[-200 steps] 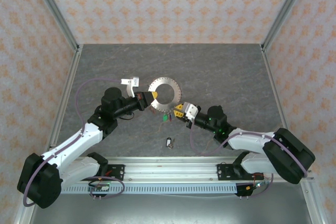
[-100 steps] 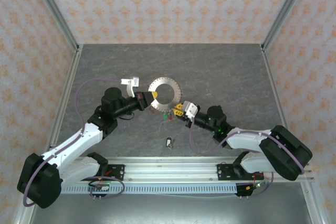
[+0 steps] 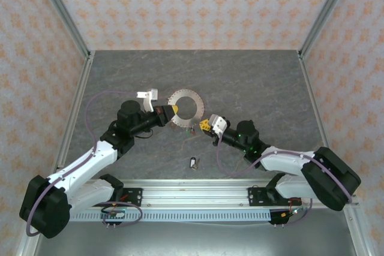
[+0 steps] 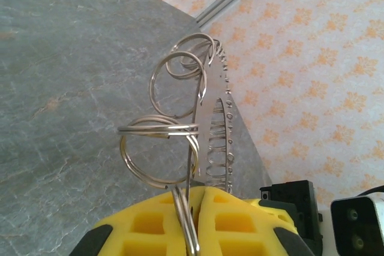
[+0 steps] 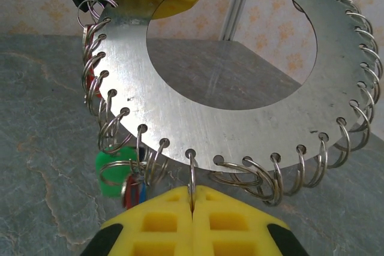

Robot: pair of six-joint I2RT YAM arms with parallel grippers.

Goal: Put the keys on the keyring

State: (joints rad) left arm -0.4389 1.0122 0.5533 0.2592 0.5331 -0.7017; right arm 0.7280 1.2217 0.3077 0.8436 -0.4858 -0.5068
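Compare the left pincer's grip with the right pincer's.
Left pincer clamps the keyring itself; right pincer pinches one split ring on its rim. Left pincer grips the keyring's upper left, right pincer its bottom, seen from the right wrist. Both are shut, yellow-padded.

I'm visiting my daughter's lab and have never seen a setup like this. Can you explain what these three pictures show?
Two robot arms are bolted at the near edge of a grey table. The wide picture looks down from above; the other two come from a camera on each wrist, yellow fingers showing. The left pincer is shut on the edge of the keyring, a flat metal ring with small wire loops along its rim. The right pincer is shut on one loop at the lower rim. Nearby hang keys with coloured tags. A small black piece lies on the table.
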